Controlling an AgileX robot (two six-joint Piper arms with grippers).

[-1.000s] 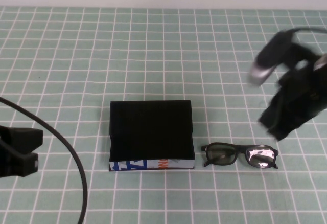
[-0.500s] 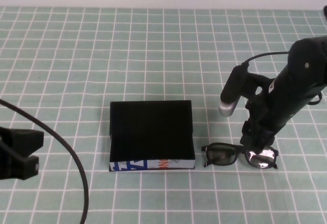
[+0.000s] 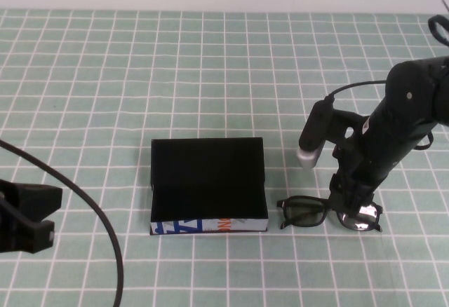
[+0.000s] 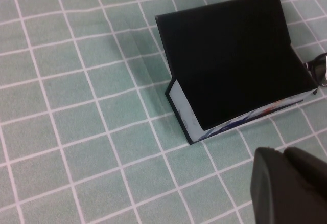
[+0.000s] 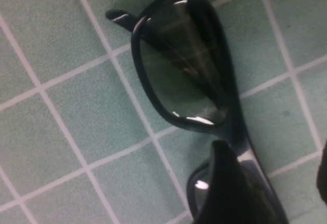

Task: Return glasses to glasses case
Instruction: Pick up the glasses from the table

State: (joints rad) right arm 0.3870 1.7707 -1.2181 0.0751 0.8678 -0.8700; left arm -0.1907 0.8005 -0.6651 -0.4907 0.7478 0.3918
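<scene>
The glasses case [image 3: 207, 181] is a black box with a white, blue and orange front, at the table's middle. It stands open, lid raised at its far side, and also shows in the left wrist view [image 4: 235, 55]. The black-framed glasses [image 3: 309, 211] lie just right of the case, lenses facing the front edge. My right gripper [image 3: 352, 196] is open and down over their right lens. In the right wrist view one finger [image 5: 225, 183] stands in front of the frame [image 5: 184, 65]. My left gripper [image 3: 31, 216] is shut and empty at the front left, well apart from the case.
The table is covered with a green cloth with a white grid [image 3: 210, 62]. A black cable [image 3: 105, 230] arcs from my left arm across the front left. A grey-tipped wrist camera [image 3: 312, 139] juts from my right arm above the glasses.
My right arm has swung down from the far right to the glasses and settled lower over their right lens. The glasses and case have not moved. My left arm has barely shifted.
</scene>
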